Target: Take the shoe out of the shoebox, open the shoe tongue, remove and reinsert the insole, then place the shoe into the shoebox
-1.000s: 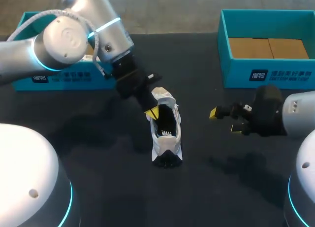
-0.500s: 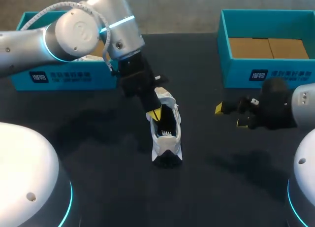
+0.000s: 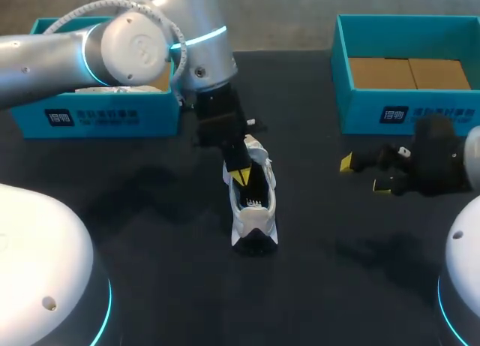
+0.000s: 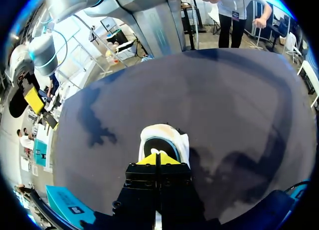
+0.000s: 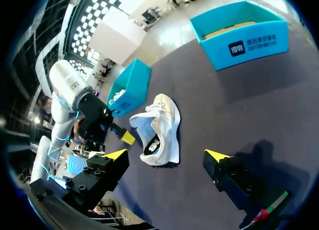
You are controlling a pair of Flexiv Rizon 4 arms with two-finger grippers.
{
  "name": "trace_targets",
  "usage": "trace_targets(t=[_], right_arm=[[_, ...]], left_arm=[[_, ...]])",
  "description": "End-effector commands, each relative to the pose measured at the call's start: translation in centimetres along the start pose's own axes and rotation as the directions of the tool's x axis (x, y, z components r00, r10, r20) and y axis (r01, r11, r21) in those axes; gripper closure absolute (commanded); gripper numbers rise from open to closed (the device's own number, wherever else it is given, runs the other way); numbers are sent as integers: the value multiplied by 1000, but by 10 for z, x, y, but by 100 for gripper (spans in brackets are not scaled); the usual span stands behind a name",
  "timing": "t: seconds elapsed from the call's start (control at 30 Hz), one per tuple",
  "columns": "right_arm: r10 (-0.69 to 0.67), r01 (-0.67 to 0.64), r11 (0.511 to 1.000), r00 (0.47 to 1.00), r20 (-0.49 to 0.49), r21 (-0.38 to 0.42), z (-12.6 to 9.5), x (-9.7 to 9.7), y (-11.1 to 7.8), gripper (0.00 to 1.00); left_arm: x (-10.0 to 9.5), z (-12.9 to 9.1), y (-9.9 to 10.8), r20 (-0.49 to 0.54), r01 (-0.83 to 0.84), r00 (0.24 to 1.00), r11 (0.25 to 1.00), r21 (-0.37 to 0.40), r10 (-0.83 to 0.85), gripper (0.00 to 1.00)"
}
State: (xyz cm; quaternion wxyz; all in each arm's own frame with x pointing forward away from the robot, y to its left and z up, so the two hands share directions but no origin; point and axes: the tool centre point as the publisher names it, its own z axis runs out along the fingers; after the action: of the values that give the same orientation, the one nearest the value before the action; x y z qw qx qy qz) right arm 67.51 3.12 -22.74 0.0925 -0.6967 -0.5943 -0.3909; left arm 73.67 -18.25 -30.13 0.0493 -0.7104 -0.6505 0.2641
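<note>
White shoe point(image 3: 253, 203) upright on table point(image 3: 150, 233). L arm point(image 3: 112, 49) slanted down from behind-left of shoe, left gripper point(image 3: 240, 177) tips pinched together at shoe opening. R arm point(image 3: 442, 166) raised, slanted down, right gripper point(image 3: 364, 175) spread wide, well right of shoe.

On my desk point(image 3: 150, 233) the shoe point(image 3: 253, 207) lies at the middle of the frame, with one shoebox point(image 3: 112, 119) behind it at the upper left and the other shoebox point(image 3: 442, 109) at the upper right. My left claw point(image 3: 240, 175) sits at the shoe's far end, over its opening. My right claw point(image 3: 365, 173) hangs at the frame's right, well apart from the shoe and just in front of the other shoebox.
</note>
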Motion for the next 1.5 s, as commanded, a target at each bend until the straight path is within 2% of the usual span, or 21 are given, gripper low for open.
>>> trace_targets(t=[0.03, 0.7, 0.77, 1.03, 1.27, 1.5], right_arm=[[0, 0, 1000, 1000, 0, 2, -17, 0, -3, 0], [0, 0, 1000, 1000, 0, 2, -17, 0, -3, 0], [9, -9, 1000, 1000, 12, 16, -17, -2, 1, 0], [45, -46, 999, 995, 91, 18, -36, -6, 41, 0], [31, -35, 999, 995, 96, 41, -42, -8, 57, 0], [-18, 8, 994, 995, 93, 105, -53, -15, 78, 0]], left_arm=[[1, 0, -1, 0, 0, 1000, 1000, -4, 0, 100], [1, 0, -1, 0, 0, 1000, 1000, -4, 0, 100], [1, 0, -1, 0, 0, 1000, 1000, -4, 0, 100], [1, 0, -1, 0, 0, 1000, 1000, -4, 0, 100], [1, 0, -1, 0, 0, 1000, 1000, -4, 0, 100], [1, 0, -1, 0, 0, 1000, 1000, -4, 0, 100]])
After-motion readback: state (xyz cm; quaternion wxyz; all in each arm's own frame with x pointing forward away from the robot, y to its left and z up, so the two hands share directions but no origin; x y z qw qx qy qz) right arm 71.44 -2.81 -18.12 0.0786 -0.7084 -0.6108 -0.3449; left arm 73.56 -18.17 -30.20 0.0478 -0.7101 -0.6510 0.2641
